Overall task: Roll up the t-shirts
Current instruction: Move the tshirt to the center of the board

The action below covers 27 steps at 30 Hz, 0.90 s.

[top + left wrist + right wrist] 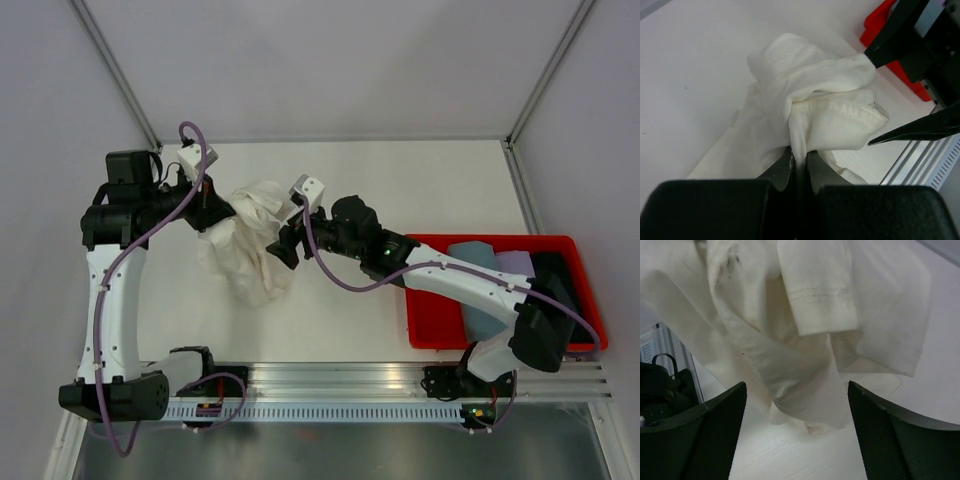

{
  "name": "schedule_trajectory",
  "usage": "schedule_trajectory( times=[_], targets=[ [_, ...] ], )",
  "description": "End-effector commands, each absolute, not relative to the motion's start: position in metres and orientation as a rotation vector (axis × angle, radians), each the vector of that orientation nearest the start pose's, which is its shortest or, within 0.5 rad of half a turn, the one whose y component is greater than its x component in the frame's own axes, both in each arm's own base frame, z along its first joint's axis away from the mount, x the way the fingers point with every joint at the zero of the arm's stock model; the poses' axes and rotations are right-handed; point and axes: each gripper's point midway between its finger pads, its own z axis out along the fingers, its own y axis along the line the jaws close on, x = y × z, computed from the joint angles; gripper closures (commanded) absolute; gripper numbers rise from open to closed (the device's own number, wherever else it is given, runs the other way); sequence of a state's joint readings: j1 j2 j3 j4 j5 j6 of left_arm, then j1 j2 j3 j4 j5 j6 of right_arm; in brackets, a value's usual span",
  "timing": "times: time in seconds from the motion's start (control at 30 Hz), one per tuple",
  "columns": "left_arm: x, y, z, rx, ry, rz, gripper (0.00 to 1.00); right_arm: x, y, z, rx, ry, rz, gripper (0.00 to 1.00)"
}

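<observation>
Left of the middle of the bench (430, 190), a cream t-shirt (255, 250) hangs bunched in the air. The left gripper (799, 157) is pinching a fold of its cloth. The right gripper (796, 385) is spread wide against the shirt's right side, clamping nothing. A red bin (430, 335) holding folded clothes stands by the near right corner.

White table (420, 190) enclosed by pale grey walls (330, 60).

Cream-white t-shirt (252, 240) bunched, lifted at top, lower folds hanging
</observation>
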State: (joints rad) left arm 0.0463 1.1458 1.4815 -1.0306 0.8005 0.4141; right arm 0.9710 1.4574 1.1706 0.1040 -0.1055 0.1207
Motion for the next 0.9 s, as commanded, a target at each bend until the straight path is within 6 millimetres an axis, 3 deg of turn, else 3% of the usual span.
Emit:
schedule_trajectory(
  times=[0.0, 0.07, 0.1, 0.13, 0.27, 0.33, 0.37, 0.4, 0.5, 0.57, 0.7, 0.73, 0.83, 0.87],
  targets=[
    [0.256, -0.112, 0.348, 0.862, 1.822, -0.652, 0.98, 0.24, 0.444, 0.274, -0.907, 1.584, 1.045, 0.13],
    [0.255, -0.113, 0.348, 0.847, 1.832, -0.661, 0.98, 0.243, 0.447, 0.267, -0.881, 1.615, 1.054, 0.42],
    [0.256, -0.112, 0.349, 0.841, 1.836, -0.659, 0.98, 0.246, 0.447, 0.264, -0.861, 1.63, 1.043, 0.63],
    [0.258, -0.112, 0.346, 0.834, 1.851, -0.665, 0.98, 0.249, 0.444, 0.261, -0.819, 1.656, 1.039, 0.99],
    [0.275, -0.106, 0.338, 0.801, 1.909, -0.649, 0.96, 0.256, 0.425, 0.277, -0.713, 1.632, 0.996, 1.0],
    [0.289, -0.101, 0.332, 0.767, 1.942, -0.632, 0.63, 0.257, 0.415, 0.295, -0.662, 1.609, 1.003, 1.0],
    [0.305, -0.094, 0.32, 0.711, 2.007, -0.608, 0.5, 0.257, 0.413, 0.301, -0.639, 1.615, 1.018, 1.0],
    [0.312, -0.09, 0.314, 0.687, 2.036, -0.588, 0.3, 0.256, 0.407, 0.309, -0.623, 1.615, 1.025, 0.99],
    [0.34, -0.071, 0.292, 0.608, 2.143, -0.484, 0.0, 0.26, 0.397, 0.324, -0.556, 1.637, 1.078, 1.0],
    [0.342, -0.065, 0.286, 0.612, 2.161, -0.444, 0.0, 0.273, 0.386, 0.338, -0.516, 1.636, 1.109, 1.0],
    [0.325, -0.062, 0.293, 0.644, 2.122, -0.394, 0.0, 0.299, 0.361, 0.363, -0.409, 1.661, 1.121, 1.0],
    [0.317, -0.061, 0.3, 0.646, 2.098, -0.369, 0.0, 0.311, 0.35, 0.378, -0.358, 1.645, 1.12, 1.0],
    [0.297, -0.055, 0.284, 0.664, 2.118, -0.318, 0.01, 0.329, 0.326, 0.398, -0.267, 1.633, 1.081, 1.0],
    [0.288, -0.054, 0.258, 0.681, 2.173, -0.323, 0.01, 0.332, 0.321, 0.403, -0.246, 1.629, 1.071, 1.0]
  ],
)
